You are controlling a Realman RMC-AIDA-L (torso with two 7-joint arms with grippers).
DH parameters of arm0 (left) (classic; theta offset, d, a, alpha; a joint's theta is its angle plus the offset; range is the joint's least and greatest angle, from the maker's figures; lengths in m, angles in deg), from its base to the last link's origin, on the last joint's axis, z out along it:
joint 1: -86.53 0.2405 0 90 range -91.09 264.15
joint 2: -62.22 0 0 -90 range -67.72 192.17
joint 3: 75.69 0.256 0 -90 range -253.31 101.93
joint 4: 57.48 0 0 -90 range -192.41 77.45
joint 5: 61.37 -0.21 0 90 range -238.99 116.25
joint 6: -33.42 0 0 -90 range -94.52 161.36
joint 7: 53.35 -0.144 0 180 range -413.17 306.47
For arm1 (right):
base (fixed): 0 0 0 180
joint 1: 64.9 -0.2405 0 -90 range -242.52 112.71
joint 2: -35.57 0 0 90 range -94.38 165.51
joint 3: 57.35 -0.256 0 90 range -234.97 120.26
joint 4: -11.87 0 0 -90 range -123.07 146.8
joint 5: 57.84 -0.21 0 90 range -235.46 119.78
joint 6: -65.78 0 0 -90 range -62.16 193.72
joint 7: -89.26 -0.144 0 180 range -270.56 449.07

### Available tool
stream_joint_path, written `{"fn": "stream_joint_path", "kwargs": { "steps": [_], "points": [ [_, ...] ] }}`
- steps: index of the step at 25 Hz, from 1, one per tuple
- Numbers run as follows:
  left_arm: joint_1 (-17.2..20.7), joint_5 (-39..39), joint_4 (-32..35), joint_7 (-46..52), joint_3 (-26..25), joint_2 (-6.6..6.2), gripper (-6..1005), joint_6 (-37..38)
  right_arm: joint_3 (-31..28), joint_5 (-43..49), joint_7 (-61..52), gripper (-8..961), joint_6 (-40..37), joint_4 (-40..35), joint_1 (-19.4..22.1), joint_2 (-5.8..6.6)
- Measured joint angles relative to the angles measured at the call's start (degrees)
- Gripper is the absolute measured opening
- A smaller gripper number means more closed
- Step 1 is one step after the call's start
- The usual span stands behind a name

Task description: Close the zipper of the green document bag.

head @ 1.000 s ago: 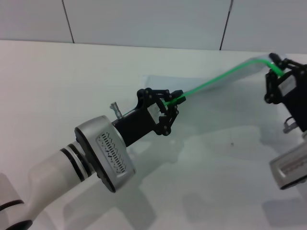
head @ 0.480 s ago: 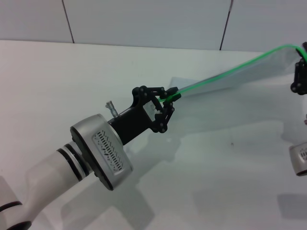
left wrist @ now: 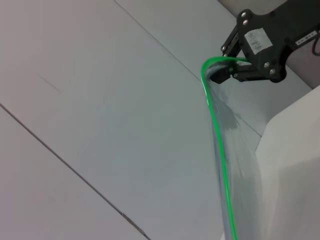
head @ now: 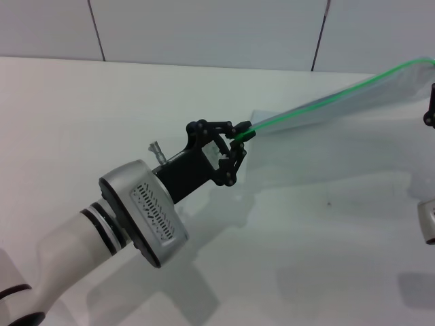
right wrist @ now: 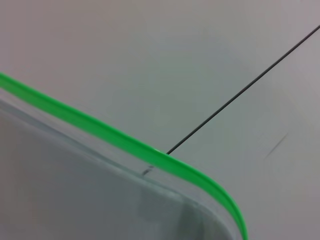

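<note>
The green document bag (head: 370, 95) hangs stretched above the white table between my two grippers, its translucent panel sagging below the zipper (head: 326, 101). In the head view my left gripper (head: 239, 136) is shut on the near end of that green strip; the slider tab cannot be made out. Only a sliver of my right gripper (head: 430, 109) shows at the right edge there. The left wrist view shows the right gripper (left wrist: 223, 74) pinched on the far corner, where the zipper (left wrist: 218, 145) bends. The right wrist view shows the zipper (right wrist: 125, 142) and the bag (right wrist: 75, 195).
The white table (head: 102, 109) spreads out under both arms, with a tiled wall (head: 204, 27) behind it. The silver housing of my right arm (head: 427, 221) pokes in at the right edge.
My right gripper has moved right and up, almost out of the head view, lifting the bag's far end and pulling it straighter. My left gripper has shifted slightly up and left, still gripping.
</note>
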Motion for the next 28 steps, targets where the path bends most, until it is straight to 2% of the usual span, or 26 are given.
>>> {"fn": "stream_joint_path", "kwargs": {
  "steps": [10, 11, 15, 21, 24, 28],
  "points": [
    [0.07, 0.02, -0.13, 0.08, -1.42, 0.03, 83, 0.65, -0.05, -0.01, -0.12, 54, -2.8, -0.01, 0.04, -0.05],
    [0.18, 0.02, -0.17, 0.18, -2.01, 0.03, 83, 0.97, -0.05, -0.02, -0.17, 90, -3.34, -0.01, 0.09, -0.07],
    [0.79, 0.04, -0.24, 0.66, -3.06, 0.04, 151, 3.04, -0.03, -0.02, -0.19, 232, -4.76, -0.01, 0.26, -0.15],
    [1.31, 0.09, 0.29, 6.09, -3.23, -0.15, 253, 7.03, -0.1, 0.0, -2.36, 336, -8.23, 0.0, 1.14, -0.12],
    [1.76, 0.3, 0.78, 9.06, -4.54, -0.24, 368, 8.49, -0.1, 0.0, -7.09, 404, -11.97, 0.39, 1.72, 0.0],
    [2.56, 2.37, 0.96, 12.67, -7.39, -0.27, 498, 9.83, 0.01, 0.09, -16.62, 432, -15.04, 2.11, 1.77, 0.08]
  ]
}}
